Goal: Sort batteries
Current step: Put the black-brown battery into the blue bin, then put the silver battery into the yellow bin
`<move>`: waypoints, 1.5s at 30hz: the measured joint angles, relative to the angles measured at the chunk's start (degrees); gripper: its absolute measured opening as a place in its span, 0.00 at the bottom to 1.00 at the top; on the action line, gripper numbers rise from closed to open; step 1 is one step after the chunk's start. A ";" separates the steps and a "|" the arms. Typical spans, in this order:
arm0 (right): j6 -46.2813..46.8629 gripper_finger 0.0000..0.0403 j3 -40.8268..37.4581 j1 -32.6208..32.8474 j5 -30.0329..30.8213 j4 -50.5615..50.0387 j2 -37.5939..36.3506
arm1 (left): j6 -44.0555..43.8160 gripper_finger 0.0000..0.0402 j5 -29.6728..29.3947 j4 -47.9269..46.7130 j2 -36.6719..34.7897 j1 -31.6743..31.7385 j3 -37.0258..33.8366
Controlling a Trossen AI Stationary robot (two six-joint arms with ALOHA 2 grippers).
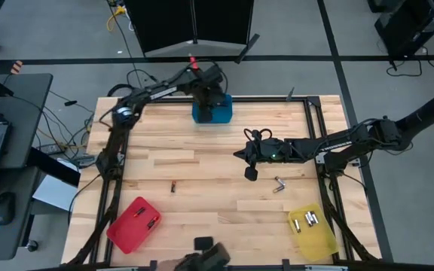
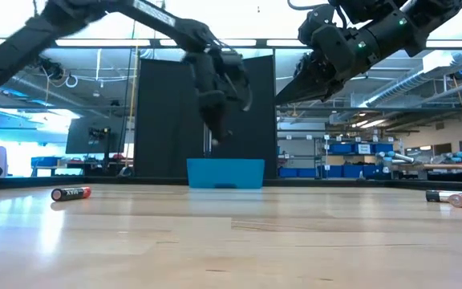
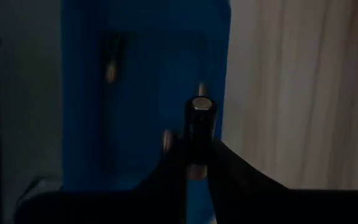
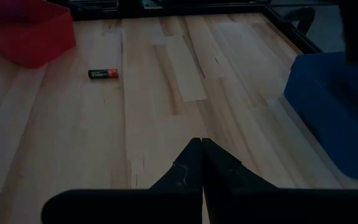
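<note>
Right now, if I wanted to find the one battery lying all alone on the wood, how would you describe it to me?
Start at the red bin at the table's near-left corner and look a little toward the middle. There a small dark battery with a reddish end lies on bare wood. Unlike the pair of batteries under the right arm, it has nothing beside it.

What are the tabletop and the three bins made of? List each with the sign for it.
Tabletop: wood, likely butcher-block; jointed pale planks with grain, slight sheen in the low view.
Blue bin, red bin, yellow bin: probably plastic; uniform saturated colour, smooth walls. The yellow bin looks slightly translucent.
</note>
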 joint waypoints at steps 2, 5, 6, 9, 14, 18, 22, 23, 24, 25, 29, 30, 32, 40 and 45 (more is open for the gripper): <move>0.00 0.02 0.00 0.00 -0.01 -0.38 0.00 | 0.04 0.10 1.47 0.03 3.29 0.17 3.21; 0.00 0.02 0.00 0.00 0.00 -0.49 0.00 | 0.06 0.10 1.74 -0.41 7.06 0.60 5.15; 0.00 0.02 0.00 0.00 0.00 -0.49 0.00 | 0.24 0.10 1.79 -0.46 7.99 0.80 5.36; 0.00 0.02 0.00 0.00 0.00 -0.58 0.00 | 1.09 0.10 1.75 -0.79 9.76 1.42 5.38; 0.02 0.02 0.00 0.00 0.00 -0.71 0.00 | 1.32 0.10 2.09 -0.43 12.05 2.80 5.44; 0.02 0.02 0.00 0.00 0.00 -0.71 0.00 | 1.32 0.10 2.21 -0.32 13.11 3.60 5.44; 0.02 0.02 0.00 0.00 0.00 -0.71 0.00 | 1.59 0.12 2.59 0.28 13.36 3.58 5.22; 0.02 0.02 0.00 0.00 0.00 -0.71 0.00 | 1.62 0.14 2.69 0.47 13.35 3.56 5.22; 0.02 0.02 0.00 0.00 0.00 -0.71 0.00 | 1.63 0.17 2.77 0.36 13.35 3.54 5.21; 0.02 0.02 0.00 0.00 0.00 -0.71 0.00 | 1.63 0.19 2.78 0.15 13.35 3.54 5.18; 0.02 0.02 0.00 0.00 0.00 -0.71 0.00 | 1.59 0.27 2.76 0.05 13.35 3.58 5.16; 0.02 0.02 0.00 0.00 0.00 -0.71 0.00 | 1.59 0.27 2.76 0.09 13.35 3.60 5.16; 0.04 0.02 0.00 0.00 0.00 -0.71 0.00 | 1.52 0.28 2.76 0.16 13.35 3.58 5.16; 0.47 0.02 0.00 0.00 0.00 -0.71 0.00 | 2.62 0.29 2.20 -0.08 12.75 3.39 5.11; 0.90 0.02 0.00 0.00 0.00 -0.71 0.00 | 5.69 0.20 -2.63 1.63 7.70 1.67 5.09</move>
